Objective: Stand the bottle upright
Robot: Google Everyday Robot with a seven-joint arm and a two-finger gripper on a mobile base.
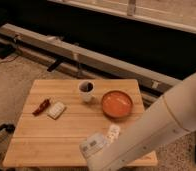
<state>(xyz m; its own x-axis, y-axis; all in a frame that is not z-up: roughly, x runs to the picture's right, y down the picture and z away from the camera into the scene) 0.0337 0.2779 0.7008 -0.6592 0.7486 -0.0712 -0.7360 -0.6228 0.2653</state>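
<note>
Camera view looks down on a wooden tabletop (46, 142) from the front. My arm (163, 120) comes in from the right edge and slants down toward the near edge of the wood. My jaws are at the low end of that arm, over the front middle of the tabletop and close to its near edge. What shows there is a pale boxy part with dark marks on its upper face. I cannot tell whether my jaws are released or clenched, because my own arm covers them.

The bottle (112, 132) shows as a small whitish shape with dark marks on the tabletop, just up and to the right of my jaws. It sits against the upper edge of my arm, which hides its lower part. It is near the front of the wood, in front of the orange bowl (116, 104) and apart from it. I cannot tell whether it is lying or standing, nor whether my jaws touch it.

The bowl is right of centre. A white cup (86, 91) with a dark inside stands just to its left, nearer the back edge and not touching it. On the left side lies a flat white block (56, 110), with a small red thing (41, 106) just beside it on its left. Behind the tabletop a long pale rail (91, 55) runs slantwise before a dark background.
</note>
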